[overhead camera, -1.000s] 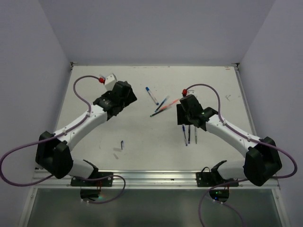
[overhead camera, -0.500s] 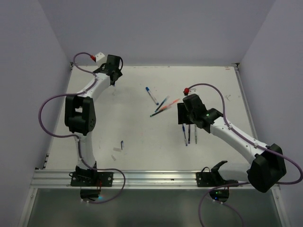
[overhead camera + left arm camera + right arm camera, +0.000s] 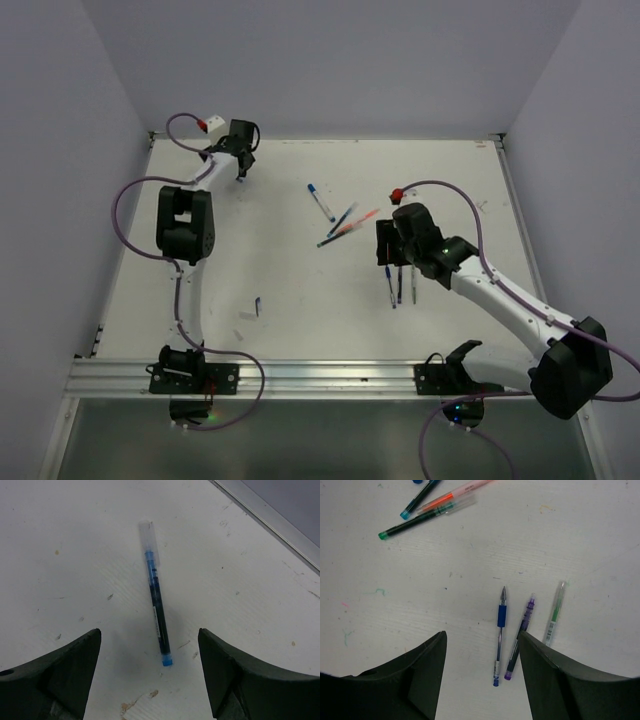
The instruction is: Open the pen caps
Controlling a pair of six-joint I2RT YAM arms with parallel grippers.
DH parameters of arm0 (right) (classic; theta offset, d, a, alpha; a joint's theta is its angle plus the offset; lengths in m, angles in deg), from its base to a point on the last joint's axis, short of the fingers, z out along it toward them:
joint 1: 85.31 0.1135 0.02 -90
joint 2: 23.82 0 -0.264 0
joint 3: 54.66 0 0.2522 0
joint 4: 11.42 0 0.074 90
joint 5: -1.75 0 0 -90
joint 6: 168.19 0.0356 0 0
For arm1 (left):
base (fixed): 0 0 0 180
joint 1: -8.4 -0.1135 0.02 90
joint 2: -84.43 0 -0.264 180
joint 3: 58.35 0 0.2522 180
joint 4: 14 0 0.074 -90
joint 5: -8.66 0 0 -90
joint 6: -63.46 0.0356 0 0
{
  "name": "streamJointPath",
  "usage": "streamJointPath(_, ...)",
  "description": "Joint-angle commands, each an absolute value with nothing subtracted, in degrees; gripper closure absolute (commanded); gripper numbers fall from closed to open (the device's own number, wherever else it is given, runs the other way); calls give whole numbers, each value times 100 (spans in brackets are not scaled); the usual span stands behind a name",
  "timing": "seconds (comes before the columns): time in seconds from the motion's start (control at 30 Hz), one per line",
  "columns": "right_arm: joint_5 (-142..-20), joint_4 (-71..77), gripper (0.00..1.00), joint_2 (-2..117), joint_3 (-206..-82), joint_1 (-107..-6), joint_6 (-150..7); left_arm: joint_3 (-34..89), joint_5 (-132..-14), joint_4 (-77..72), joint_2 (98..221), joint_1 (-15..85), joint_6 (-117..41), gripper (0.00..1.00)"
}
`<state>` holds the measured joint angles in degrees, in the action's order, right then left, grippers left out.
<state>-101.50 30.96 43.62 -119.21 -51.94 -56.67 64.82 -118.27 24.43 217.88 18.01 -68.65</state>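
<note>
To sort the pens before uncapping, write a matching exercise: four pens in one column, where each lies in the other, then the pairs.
1. blue-ink stick pen with clear plastic cap
2. thin purple plastic pen
3. pale green translucent pen
4. orange-pink pen

a. in the bunch at the top of the right wrist view
b. rightmost in the row of three
c. alone, near the table's metal rail
d. middle of the row of three

Pairs: 1-c; 2-d; 3-b; 4-a
</note>
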Motion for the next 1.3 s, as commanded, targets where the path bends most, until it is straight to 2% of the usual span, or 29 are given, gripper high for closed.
streamJointPath(0.0, -10011, 2853, 37, 4157, -11843, -5182, -5745, 6940, -12151, 2121, 21925, 1789, -6644, 20)
streamJointPath(0.33, -9976, 2783, 37, 3937, -11720, -5182, -5771, 7389, -12098, 2147, 22488, 1789, -6003, 21)
streamJointPath(0.7, -9879, 2686, 37, 3788, -11615, -5182, -5763, 7872, -12212, 3078, 22831, 1789, -5686, 26)
streamJointPath(1.1, -9870, 2659, 37, 3339, -11518, -5182, -5780, 7689, -12090, 3475, 22770, 1772, -5800, 53)
streamJointPath(1.27, -9870, 2756, 37, 3295, -11588, -5182, -5780, 6564, -11396, 2588, 22296, 1728, -6037, 62)
